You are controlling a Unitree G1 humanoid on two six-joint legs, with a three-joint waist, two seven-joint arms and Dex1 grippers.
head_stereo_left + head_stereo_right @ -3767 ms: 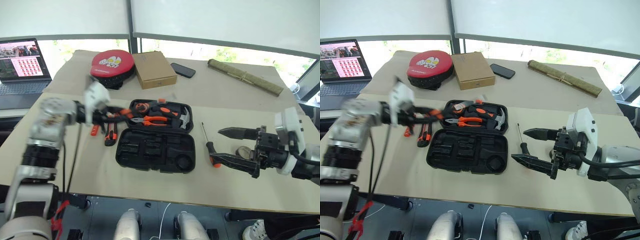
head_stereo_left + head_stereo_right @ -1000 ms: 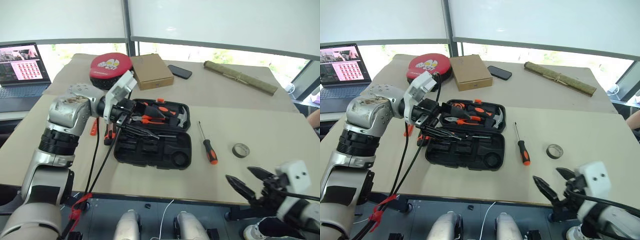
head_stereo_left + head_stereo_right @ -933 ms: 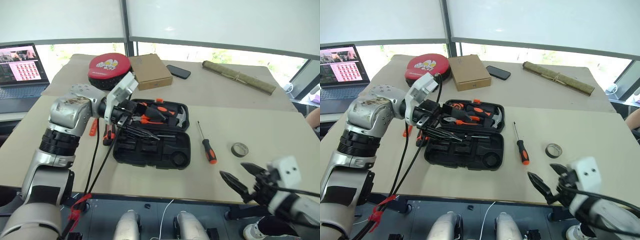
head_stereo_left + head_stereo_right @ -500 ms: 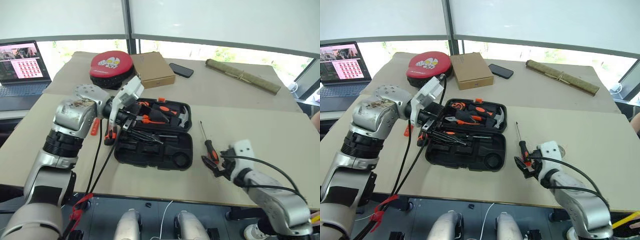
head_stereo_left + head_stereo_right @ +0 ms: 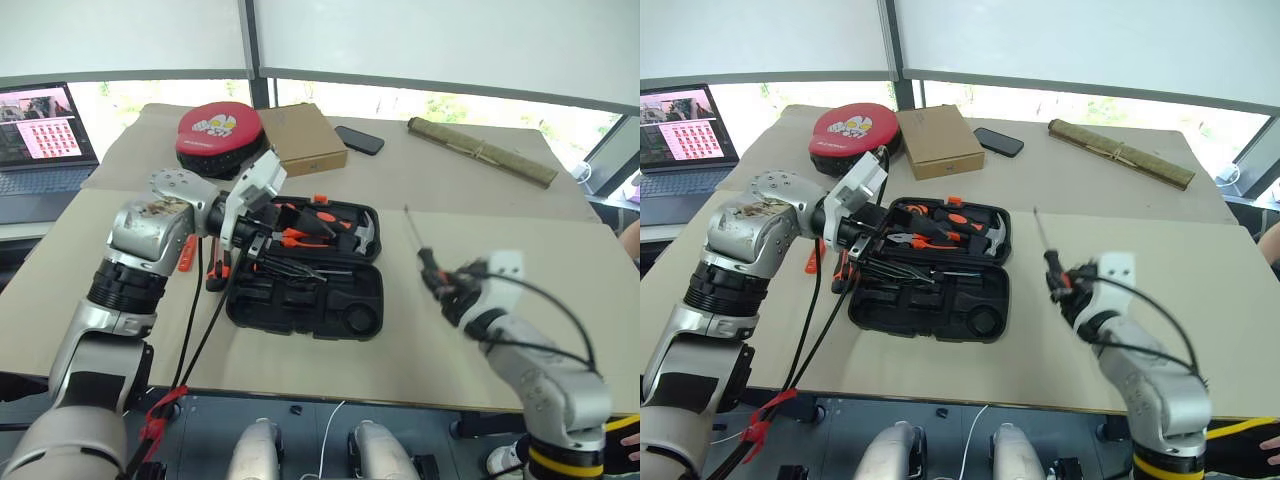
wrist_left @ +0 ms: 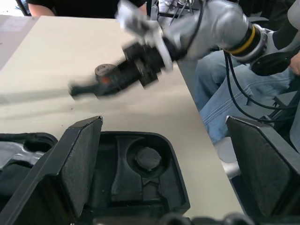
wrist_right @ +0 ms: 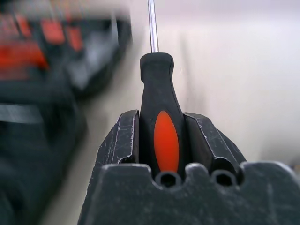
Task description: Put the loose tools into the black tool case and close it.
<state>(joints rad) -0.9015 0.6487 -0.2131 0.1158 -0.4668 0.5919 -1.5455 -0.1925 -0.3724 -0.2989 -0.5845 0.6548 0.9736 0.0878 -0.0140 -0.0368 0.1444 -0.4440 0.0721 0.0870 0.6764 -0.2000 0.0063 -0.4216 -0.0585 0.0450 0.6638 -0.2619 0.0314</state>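
Right gripper (image 7: 160, 136) clamped on a rubbery screwdriver (image 7: 158, 101) mid-right; left gripper (image 5: 262, 245) gaping over the moulded plastic case (image 5: 345, 315), cardboard-covered table (image 5: 560, 250).

Tan table (image 5: 520, 180); laptop (image 5: 40, 135) at far left; white roller blinds (image 5: 440, 40) above bright windows (image 5: 470, 108).

Screwdriver (image 7: 160, 117): matt blk grip w/ glossy orange inlay, shiny metal shaft.

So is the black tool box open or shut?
Open. The black tool case lies flat on the table, its empty slots and stored tools showing.
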